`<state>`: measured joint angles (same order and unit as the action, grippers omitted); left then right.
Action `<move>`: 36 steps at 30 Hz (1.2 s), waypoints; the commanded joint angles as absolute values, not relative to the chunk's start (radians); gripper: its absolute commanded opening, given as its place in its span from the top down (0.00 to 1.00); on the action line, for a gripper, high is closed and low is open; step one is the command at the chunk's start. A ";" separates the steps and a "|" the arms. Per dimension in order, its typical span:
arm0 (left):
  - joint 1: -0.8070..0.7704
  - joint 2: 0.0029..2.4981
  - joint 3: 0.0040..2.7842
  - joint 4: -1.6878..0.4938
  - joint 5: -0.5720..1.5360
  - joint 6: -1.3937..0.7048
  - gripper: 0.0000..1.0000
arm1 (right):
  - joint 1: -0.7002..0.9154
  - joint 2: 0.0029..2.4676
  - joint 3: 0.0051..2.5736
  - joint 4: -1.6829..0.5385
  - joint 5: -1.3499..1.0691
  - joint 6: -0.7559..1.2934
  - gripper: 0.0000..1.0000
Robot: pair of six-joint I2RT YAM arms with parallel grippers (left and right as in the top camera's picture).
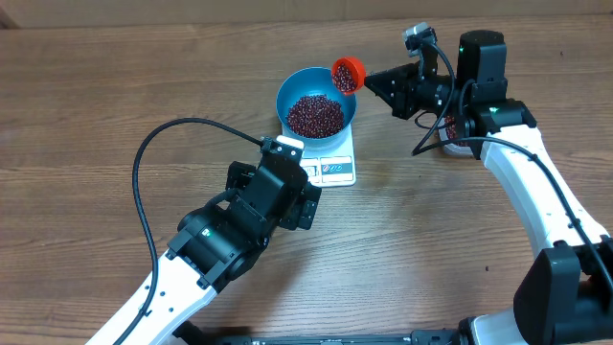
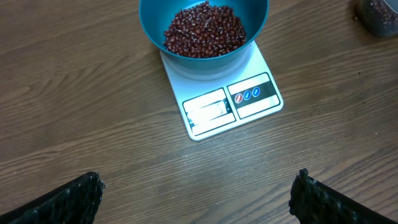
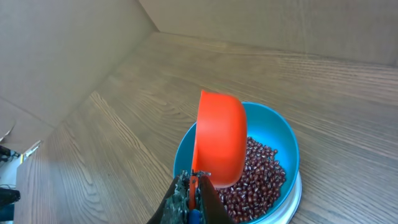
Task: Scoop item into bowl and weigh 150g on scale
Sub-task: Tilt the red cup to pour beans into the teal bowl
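Observation:
The blue bowl (image 1: 287, 96) stands on the white scale (image 1: 337, 170), holding a heap of dark red-brown beans (image 1: 315, 114). An orange scoop (image 1: 347, 74) hangs tipped over the bowl's far right rim, and its inside shows beans from overhead. My right gripper (image 3: 194, 186) is shut on the scoop's handle, with the scoop (image 3: 219, 140) on its side just above the beans (image 3: 258, 174). My left gripper (image 2: 199, 180) is open and empty over bare table, on the display side of the scale (image 2: 230, 102), apart from scale and bowl (image 2: 205, 65).
A container of more beans (image 2: 378, 15) shows at the top right corner of the left wrist view; overhead the right arm (image 1: 479, 105) mostly covers that spot. The left arm (image 1: 230, 230) stretches from the front left edge toward the scale.

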<state>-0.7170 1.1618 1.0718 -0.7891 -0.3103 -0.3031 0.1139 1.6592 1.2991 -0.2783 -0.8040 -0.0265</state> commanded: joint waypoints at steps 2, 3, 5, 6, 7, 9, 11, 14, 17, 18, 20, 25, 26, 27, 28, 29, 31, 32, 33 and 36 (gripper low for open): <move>-0.707 1.165 1.068 -0.789 -0.314 -0.295 0.01 | 0.119 1.630 1.297 -0.262 -0.808 -0.059 0.96; -0.707 1.165 1.068 -0.789 -0.314 -0.295 0.00 | 0.119 1.630 1.297 -0.262 -0.807 -0.074 0.96; -0.707 1.165 1.068 -0.789 -0.314 -0.295 0.01 | 0.119 1.630 1.297 -0.262 -0.801 -0.088 0.96; -0.707 1.165 1.068 -0.789 -0.314 -0.295 0.01 | 0.119 1.630 1.297 -0.262 -0.800 -0.088 0.96; -0.707 1.165 1.068 -0.789 -0.314 -0.295 0.01 | 0.119 1.630 1.297 -0.262 -0.801 -0.100 0.96; -0.707 1.165 1.068 -0.789 -0.314 -0.295 0.01 | 0.119 1.630 1.297 -0.262 -0.801 -0.126 0.96; -0.707 1.165 1.068 -0.789 -0.314 -0.295 0.01 | 0.119 1.630 1.297 -0.262 -0.801 -0.140 0.96; -0.707 1.165 1.068 -0.789 -0.314 -0.295 0.01 | 0.119 1.630 1.297 -0.255 -0.801 -0.140 0.96; -0.707 1.165 1.068 -0.789 -0.314 -0.295 0.01 | 0.119 1.630 1.297 -0.248 -0.801 -0.140 0.96; -0.707 1.165 1.068 -0.789 -0.314 -0.295 0.01 | 0.119 1.630 1.297 -0.247 -0.801 -0.140 0.96; -0.707 1.165 1.068 -0.789 -0.314 -0.295 0.01 | 0.119 1.630 1.297 -0.246 -0.800 -0.140 0.96; -0.707 1.165 1.068 -0.789 -0.314 -0.295 0.01 | 0.119 1.630 1.297 -0.242 -0.801 -0.152 0.96; -0.707 1.165 1.068 -0.789 -0.314 -0.295 0.01 | 0.119 1.630 1.297 -0.243 -0.801 -0.166 0.96; -0.707 1.165 1.068 -0.789 -0.314 -0.295 0.01 | 0.119 1.630 1.297 -0.243 -0.800 -0.176 0.96; -0.707 1.165 1.068 -0.789 -0.314 -0.295 0.01 | 0.119 1.630 1.297 -0.243 -0.800 -0.186 0.96; -0.707 1.165 1.068 -0.789 -0.314 -0.295 0.01 | 0.119 1.630 1.297 -0.242 -0.800 -0.186 0.96; -0.707 1.165 1.068 -0.789 -0.314 -0.295 0.01 | 0.119 1.630 1.297 -0.242 -0.800 -0.185 0.96; -0.707 1.165 1.068 -0.789 -0.314 -0.295 0.01 | 0.119 1.630 1.297 -0.241 -0.800 -0.186 0.96; -0.707 1.165 1.068 -0.789 -0.314 -0.295 0.00 | 0.119 1.631 1.297 -0.240 -0.800 -0.186 0.96; -0.707 1.165 1.068 -0.789 -0.314 -0.295 0.00 | 0.119 1.633 1.297 -0.233 -0.795 -0.185 0.96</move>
<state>-0.7170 1.1618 1.0718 -0.7891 -0.3103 -0.3031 0.1139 1.6592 1.2991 -0.2466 -0.8032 -0.1696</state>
